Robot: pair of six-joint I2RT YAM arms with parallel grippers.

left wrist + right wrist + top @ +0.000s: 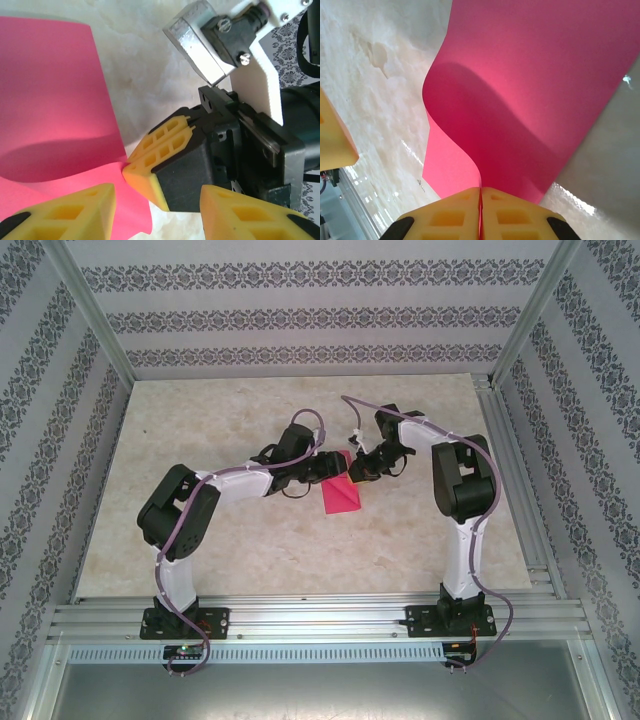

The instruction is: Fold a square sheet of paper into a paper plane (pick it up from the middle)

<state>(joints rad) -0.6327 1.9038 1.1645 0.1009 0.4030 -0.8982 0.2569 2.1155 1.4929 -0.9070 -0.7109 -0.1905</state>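
Thin magenta-pink sheet of paper [341, 497] sits mid-bench, between the two arms. Its near part lies on the pale marbled bench [200, 540]. The right edge is raised, and from the right wrist the sheet [535, 75] bows in a soft S-curve. No sharp crease can be made out there.

Right fingers [487, 200], yellow and ribbed, are pressed together with the sheet's edge pinched between them. Likely reason: an edge grip lets the paper be carried over itself for a fold, and the curl is slack from the lift.

Left fingers [75, 210] stand wide apart with nothing in them. From the left wrist, the pinched right tips sit in the gap between them. One left finger overlies the pink sheet [50, 90]; whether it touches the paper cannot be told. Probably stationed to pin or take the sheet beside the pinch.

Pose: left arm [180, 510] has its elbow out to the left, forearm reaching right and inward, wrist low. Right arm [460, 480] stands upright with a high elbow, forearm reaching left. Both sets of fingers meet at the sheet's right edge, just beside each other.
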